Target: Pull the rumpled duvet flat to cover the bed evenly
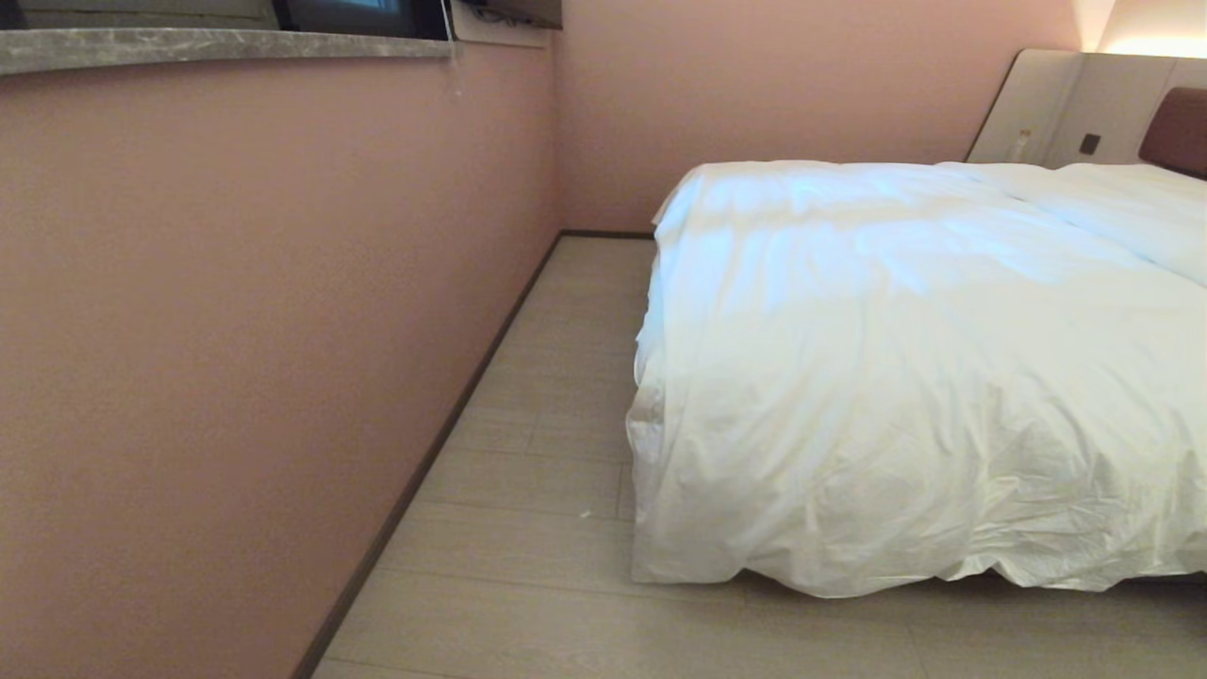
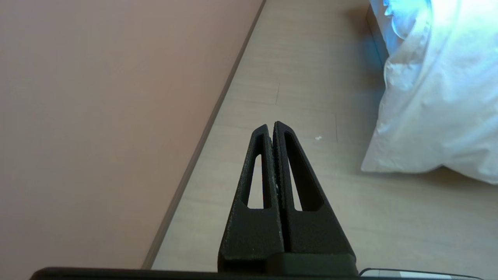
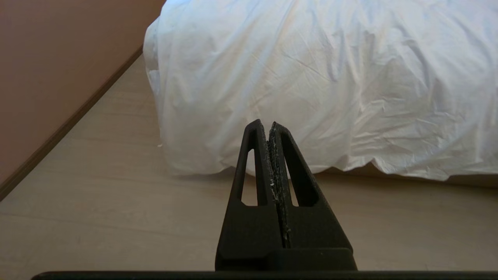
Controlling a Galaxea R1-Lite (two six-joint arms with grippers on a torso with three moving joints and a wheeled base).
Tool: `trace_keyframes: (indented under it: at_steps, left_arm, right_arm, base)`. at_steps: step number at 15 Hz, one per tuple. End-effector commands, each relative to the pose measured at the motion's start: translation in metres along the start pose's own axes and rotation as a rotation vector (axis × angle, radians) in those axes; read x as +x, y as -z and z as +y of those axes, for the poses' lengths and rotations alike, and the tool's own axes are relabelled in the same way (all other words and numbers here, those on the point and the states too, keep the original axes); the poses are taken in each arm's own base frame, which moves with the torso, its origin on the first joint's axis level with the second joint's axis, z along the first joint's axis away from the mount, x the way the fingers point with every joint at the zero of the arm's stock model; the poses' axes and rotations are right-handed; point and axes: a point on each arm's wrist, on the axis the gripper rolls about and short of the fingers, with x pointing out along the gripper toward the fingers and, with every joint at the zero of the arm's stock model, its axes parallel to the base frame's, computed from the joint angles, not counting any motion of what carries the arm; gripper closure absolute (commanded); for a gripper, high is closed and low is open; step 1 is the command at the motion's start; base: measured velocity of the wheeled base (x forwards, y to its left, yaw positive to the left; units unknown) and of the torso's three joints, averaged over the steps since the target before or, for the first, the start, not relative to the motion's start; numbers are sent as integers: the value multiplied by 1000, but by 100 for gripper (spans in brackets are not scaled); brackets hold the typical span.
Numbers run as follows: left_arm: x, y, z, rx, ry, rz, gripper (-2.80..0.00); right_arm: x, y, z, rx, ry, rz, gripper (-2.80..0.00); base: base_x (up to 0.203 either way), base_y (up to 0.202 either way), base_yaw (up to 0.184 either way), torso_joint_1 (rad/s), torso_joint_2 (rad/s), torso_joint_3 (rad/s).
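1. White cotton fills the right half of the head view: the duvet (image 1: 905, 377) lies over the bed (image 1: 1174, 127), its near edge hanging almost to the floor (image 1: 566, 424) and hiding the mattress and most of the base.
2. The bed is cut off at the right edge; only a piece of brown headboard and its beige side panels show at the far end.
3. The duvet's long axis runs from the near foot end away toward the headboard, and its wrinkles gather on the near hanging side.
4. What looks like a pillow (image 1: 1146, 212) sits near the headboard, though it is hard to tell from the duvet.
5. Neither arm appears in the head view.
6. The left gripper (image 2: 271, 125) hangs over bare floor beside the pink wall (image 1: 236, 330), fingers pressed together, holding nothing.
7. The right gripper (image 3: 265, 123) points at the duvet's hanging edge, fingers likewise together and empty.
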Motion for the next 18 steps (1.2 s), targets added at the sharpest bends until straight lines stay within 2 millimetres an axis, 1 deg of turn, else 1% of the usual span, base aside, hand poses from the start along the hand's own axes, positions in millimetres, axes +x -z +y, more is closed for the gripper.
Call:
trace_keyframes:
  at_steps: [1, 7, 9, 18]
  left_arm:
    - [0, 0, 0, 0, -1, 0, 0]
    - [0, 0, 0, 3, 3, 0, 0]
    - [0, 0, 0, 6, 3, 0, 0]
    - [0, 0, 0, -11, 0, 0, 0]
  right_arm:
    - [0, 0, 0, 0, -1, -2, 0]
    - [0, 0, 0, 0, -1, -2, 0]
    - [0, 0, 0, 0, -1, 0, 0]
    - [0, 0, 0, 0, -1, -2, 0]
  base:
    - [-194, 0, 3, 2, 6, 2]
    - [-195, 0, 2, 4, 1, 4]
    - [-134, 0, 0, -4, 5, 4]
    - [0, 0, 0, 0, 0, 0]
